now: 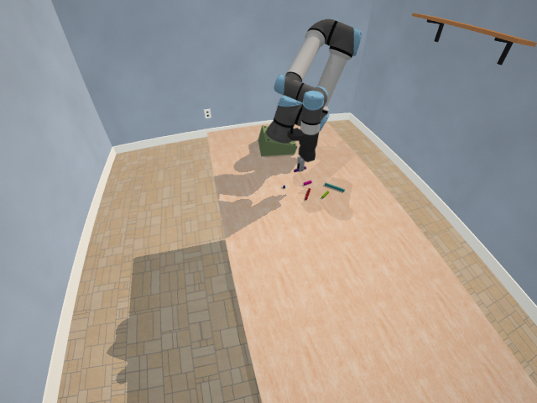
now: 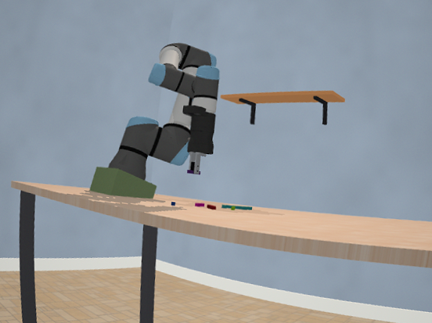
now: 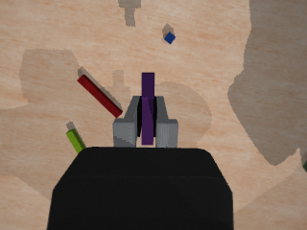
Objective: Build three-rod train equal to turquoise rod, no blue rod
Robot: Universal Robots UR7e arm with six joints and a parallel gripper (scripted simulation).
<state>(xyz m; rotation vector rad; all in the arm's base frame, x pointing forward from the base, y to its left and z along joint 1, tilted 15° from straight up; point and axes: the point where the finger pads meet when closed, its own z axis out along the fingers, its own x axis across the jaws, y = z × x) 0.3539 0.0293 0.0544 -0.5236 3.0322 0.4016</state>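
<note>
My gripper (image 3: 148, 108) is shut on the purple rod (image 3: 148, 107) and holds it level, well above the table; it also shows in the exterior view (image 2: 193, 171) and the top view (image 1: 299, 168). On the table lie the turquoise rod (image 1: 334, 187), the lime rod (image 1: 325, 194), the red rod (image 1: 307, 193), the magenta rod (image 1: 307, 183) and the small blue rod (image 1: 284, 186). In the wrist view the red rod (image 3: 99, 96) lies to the left of my fingers, the lime rod (image 3: 75, 141) lower left, and the blue rod (image 3: 169, 37) ahead.
The arm's green base block (image 1: 276, 143) stands at the table's far end behind the rods. A wall shelf (image 2: 283, 97) hangs high, away from the table. The table (image 1: 329, 277) stretches long toward the near side.
</note>
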